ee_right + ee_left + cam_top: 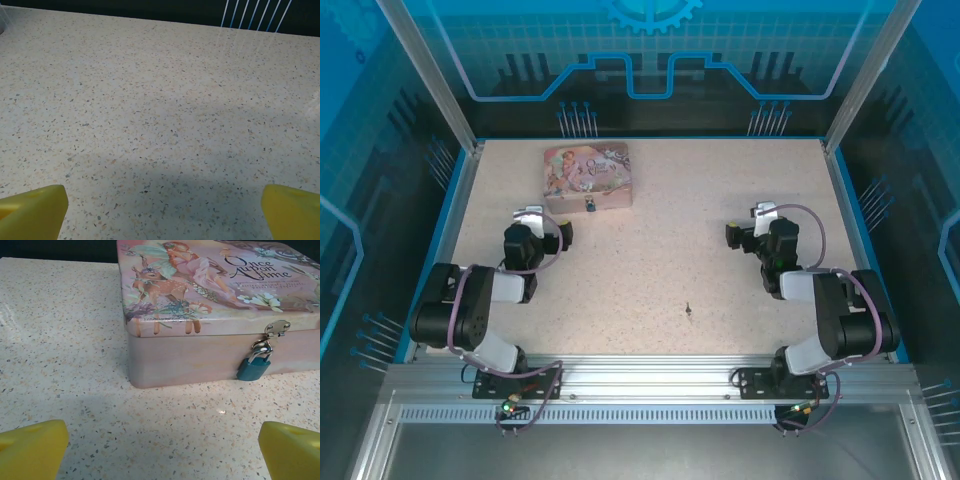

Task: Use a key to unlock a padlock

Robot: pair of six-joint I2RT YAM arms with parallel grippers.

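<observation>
One padlock (253, 366) hangs on the front wall of the pink illustrated tin box (200, 315). Its thin silvery shackle is threaded through the metal hasp under the lid's edge, and its blue-teal body hangs low against the wall. Whether the body touches the counter (60, 340) cannot be told. From above, the padlock (589, 207) is a small blue speck at the near side of the tin box (588, 178), which sits in the far left part of the counter (650, 250) with its lid down.

One key (689, 311) lies flat on the counter as a tiny dark mark. It is well apart from the padlock, nearer the arms' bases and a little right of centre, and nothing touches it.

There are two hands. The left hand (548, 225) sits just near of the tin box's left front corner, pointing toward it. In its wrist view the left hand (162, 450) is spread wide. Its yellow fingers (32, 447) sit at the two lower corners with bare counter between them, and they hold and touch nothing. The padlock is ahead of it and to the right.

The right hand (748, 224) is over the right side of the counter, well apart from the tin box and from the key. In its wrist view the right hand (162, 212) is likewise spread wide and empty, its yellow fingers (30, 210) far apart above the speckled counter (150, 100).
</observation>
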